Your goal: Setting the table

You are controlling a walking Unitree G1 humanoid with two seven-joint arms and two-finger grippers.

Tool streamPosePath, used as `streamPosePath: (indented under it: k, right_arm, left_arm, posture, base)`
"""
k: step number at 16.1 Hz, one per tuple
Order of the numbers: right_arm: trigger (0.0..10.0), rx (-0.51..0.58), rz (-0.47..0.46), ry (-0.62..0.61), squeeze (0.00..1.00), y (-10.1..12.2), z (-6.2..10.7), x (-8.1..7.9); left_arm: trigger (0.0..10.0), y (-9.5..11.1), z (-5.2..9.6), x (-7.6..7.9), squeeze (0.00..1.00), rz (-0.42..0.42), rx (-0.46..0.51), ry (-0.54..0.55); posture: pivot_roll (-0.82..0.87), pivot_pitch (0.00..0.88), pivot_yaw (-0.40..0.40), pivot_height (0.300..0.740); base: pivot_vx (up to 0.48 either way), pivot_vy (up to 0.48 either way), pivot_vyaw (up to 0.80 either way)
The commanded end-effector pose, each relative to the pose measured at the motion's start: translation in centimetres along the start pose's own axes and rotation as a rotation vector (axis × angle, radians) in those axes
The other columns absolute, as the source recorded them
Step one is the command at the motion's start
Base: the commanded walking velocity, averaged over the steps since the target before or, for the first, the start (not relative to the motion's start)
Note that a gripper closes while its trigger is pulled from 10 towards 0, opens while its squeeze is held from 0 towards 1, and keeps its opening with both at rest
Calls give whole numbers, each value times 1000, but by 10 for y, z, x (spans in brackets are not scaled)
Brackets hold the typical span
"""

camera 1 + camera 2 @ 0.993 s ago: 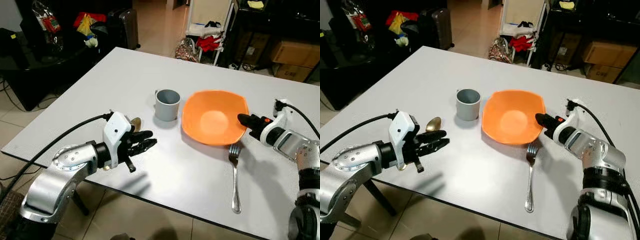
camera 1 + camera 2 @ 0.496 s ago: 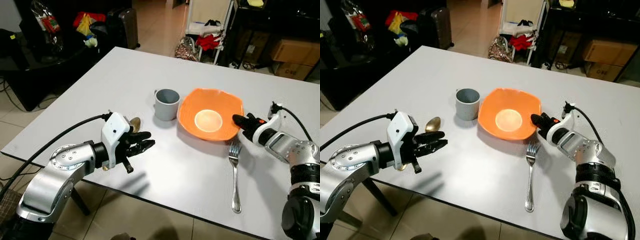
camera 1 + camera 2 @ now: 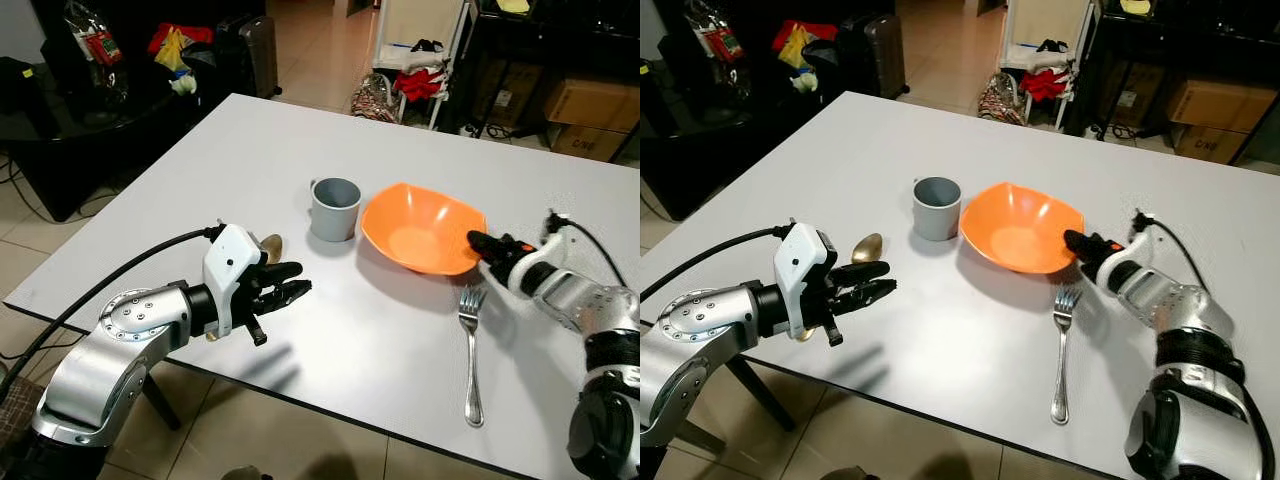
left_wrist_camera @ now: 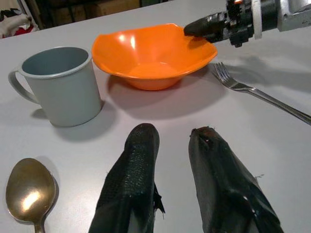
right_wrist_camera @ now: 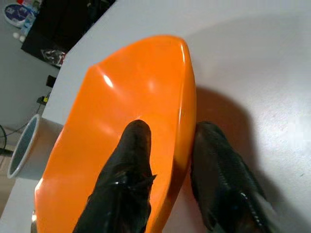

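An orange bowl [image 3: 420,235] sits mid-table, and my right gripper [image 3: 478,243] is shut on its right rim. One finger [image 5: 129,160] lies inside the bowl and the other under the rim. A grey mug [image 3: 334,208] stands just left of the bowl. To the bowl's front right a silver fork [image 3: 470,350] lies on the table with its tines toward the bowl. My left gripper [image 3: 295,280] hovers open over the table's front-left part with nothing between its fingers. A gold spoon [image 4: 28,189] lies beside it, partly hidden behind the wrist.
The white table [image 3: 230,150] has its front edge close under my left arm. Beyond the table, on the tiled floor, are a suitcase [image 3: 256,50], dark furniture at the left, a clothes rack [image 3: 415,70] and cardboard boxes [image 3: 585,115].
The right gripper has tipped the orange bowl from facing me down to nearly level and shifted it slightly. The left arm, mug, fork and spoon have stayed put.
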State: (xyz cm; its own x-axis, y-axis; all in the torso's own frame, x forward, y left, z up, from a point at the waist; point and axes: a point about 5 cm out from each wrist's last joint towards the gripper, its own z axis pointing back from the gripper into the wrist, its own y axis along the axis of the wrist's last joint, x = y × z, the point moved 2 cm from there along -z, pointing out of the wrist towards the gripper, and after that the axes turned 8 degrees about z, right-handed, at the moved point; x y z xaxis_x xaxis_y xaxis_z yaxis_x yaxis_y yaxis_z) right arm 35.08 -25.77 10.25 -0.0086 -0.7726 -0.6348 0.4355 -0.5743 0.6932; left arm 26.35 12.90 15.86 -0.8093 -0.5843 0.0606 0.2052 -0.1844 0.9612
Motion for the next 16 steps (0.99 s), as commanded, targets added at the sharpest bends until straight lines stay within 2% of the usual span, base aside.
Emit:
streamPosePath:
  k: [1, 5, 8, 9, 11, 12, 13, 14, 15, 16]
  right_arm:
    - [10000, 35, -1, 29, 1000, 11, 8, -1]
    - [10000, 52, 18, 71, 1000, 12, 33, 0]
    - [10000, 46, 177, 112, 1000, 4, 65, -20]
    - [10000, 57, 211, 118, 1000, 3, 71, -26]
    - [10000, 183, 364, 132, 1000, 3, 96, -66]
    - [10000, 276, 480, 99, 1000, 2, 100, -88]
    - [10000, 335, 557, 86, 1000, -2, 102, -105]
    - [10000, 334, 579, 86, 1000, -7, 101, -111]
    - [10000, 386, 664, 50, 1000, -17, 94, -125]
    - [10000, 395, 704, 37, 1000, -28, 90, -131]
  left_arm:
    - [10000, 4, 0, 2, 0, -23, 0, -5]
    - [10000, 3, 3, 0, 0, -12, -2, 7]
    - [10000, 2, 10, -2, 0, 28, 3, 40]
    - [10000, 2, 11, -2, 0, 37, 7, 51]
    - [10000, 10, 23, -8, 0, 58, 84, 170]
    - [10000, 12, 28, -16, 0, 56, 102, 285]
    - [10000, 11, 30, -23, 0, 60, 102, 384]
    - [10000, 12, 31, -27, 0, 58, 115, 431]
    - [10000, 13, 34, -33, 0, 76, 163, 558]
    - [10000, 15, 34, -34, 0, 69, 189, 628]
  posture:
    - [23, 0, -18, 740]
    - [20, 0, -15, 740]
    - [21, 0, -20, 740]
    - [21, 0, -20, 740]
    - [14, 0, -12, 740]
    - [4, 0, -2, 740]
    - [1, 0, 6, 740]
    - [1, 0, 6, 740]
    - [-14, 0, 29, 740]
    - [-15, 0, 36, 740]
  base:
    - [0, 0, 0]
    - [0, 0, 0]
    - [0, 0, 0]
    - [0, 0, 0]
    - [0, 0, 0]
    - [0, 0, 0]
    - [0, 0, 0]
    - [0, 0, 800]
    - [0, 0, 800]
    - [0, 0, 800]
